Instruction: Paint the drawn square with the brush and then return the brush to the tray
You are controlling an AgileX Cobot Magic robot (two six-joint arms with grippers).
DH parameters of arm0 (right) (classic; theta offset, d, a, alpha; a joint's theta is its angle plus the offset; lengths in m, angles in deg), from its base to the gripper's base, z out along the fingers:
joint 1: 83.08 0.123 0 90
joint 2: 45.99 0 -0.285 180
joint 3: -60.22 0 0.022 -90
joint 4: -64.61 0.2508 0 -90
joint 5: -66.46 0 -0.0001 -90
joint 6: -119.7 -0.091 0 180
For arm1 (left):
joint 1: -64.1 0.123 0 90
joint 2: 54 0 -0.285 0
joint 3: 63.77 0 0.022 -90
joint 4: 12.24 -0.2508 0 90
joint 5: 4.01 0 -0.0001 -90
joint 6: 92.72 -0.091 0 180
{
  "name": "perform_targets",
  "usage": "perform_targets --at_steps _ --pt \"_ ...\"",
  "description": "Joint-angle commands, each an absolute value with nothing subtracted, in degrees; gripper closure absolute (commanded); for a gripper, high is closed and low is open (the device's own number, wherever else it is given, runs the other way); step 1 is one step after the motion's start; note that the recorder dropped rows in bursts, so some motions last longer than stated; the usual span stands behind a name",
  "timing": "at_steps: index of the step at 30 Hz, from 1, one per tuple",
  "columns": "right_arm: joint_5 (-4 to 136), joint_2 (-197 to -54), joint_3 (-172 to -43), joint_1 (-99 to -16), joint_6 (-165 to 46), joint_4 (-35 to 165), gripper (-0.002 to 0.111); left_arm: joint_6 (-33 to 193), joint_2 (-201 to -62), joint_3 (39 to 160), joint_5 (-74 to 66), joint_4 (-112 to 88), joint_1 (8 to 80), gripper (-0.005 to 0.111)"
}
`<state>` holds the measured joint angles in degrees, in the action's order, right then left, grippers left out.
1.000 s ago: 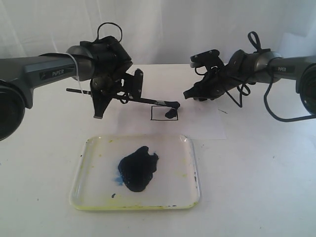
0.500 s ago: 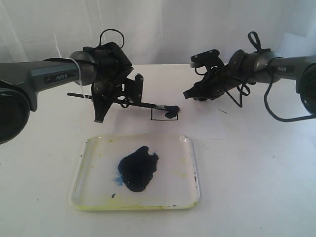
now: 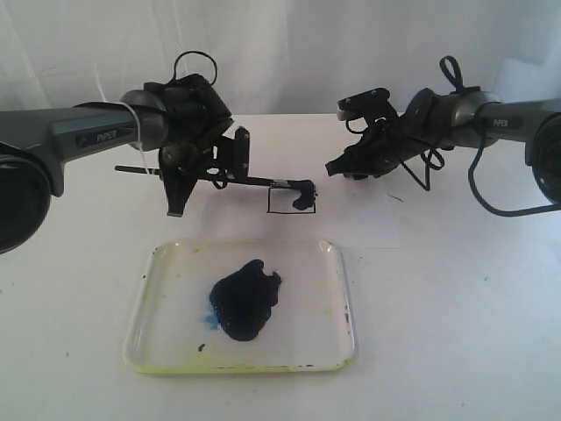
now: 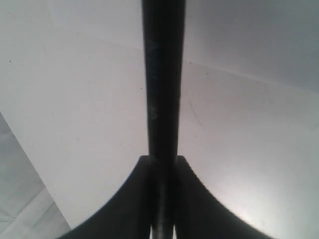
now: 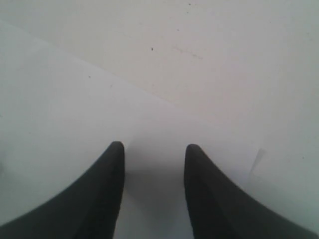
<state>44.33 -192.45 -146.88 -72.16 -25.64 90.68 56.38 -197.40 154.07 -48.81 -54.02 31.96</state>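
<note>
One patch of dark paint sits in the right part of the drawn square point(image 3: 282, 203), and the rest of its inside is blank white. We judge the painting step to be in hand and well short of done.

The square is on the paper sheet point(image 3: 368, 226), toward the far edge of the tabletop point(image 3: 456, 333) as the exterior view shows it, about midway between the left and right edges. The left tool point(image 3: 210, 174) is clamped on the brush point(image 3: 263, 182) partway along its handle; the left wrist view shows both fingers pressed against the black stick. The brush lies nearly level with its wet tip at the painted patch, though we cannot tell whether it touches the paper. The right tool point(image 5: 152, 149) hangs over the paper, jaws apart with nothing between them. The tray point(image 3: 311, 307) rests nearer the near edge, with its paint blob point(image 3: 245, 298) in the middle.

Next, we think, the tip needs sweeping toward the left edge across the blank part, kept inside the outline. Only after that does the brush go to the tray.
</note>
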Motion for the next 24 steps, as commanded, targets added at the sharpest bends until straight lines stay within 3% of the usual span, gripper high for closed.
perform_targets --at_steps 1,24 --pt "43.6 -193.1 -146.7 -72.1 -25.6 90.0 0.070 55.8 -197.2 154.4 -49.8 -54.7 32.1 0.107" --pt "43.7 -193.2 -146.7 -72.1 -25.6 90.0 0.070 54.3 -197.2 154.4 -55.2 -58.6 32.1 0.107"
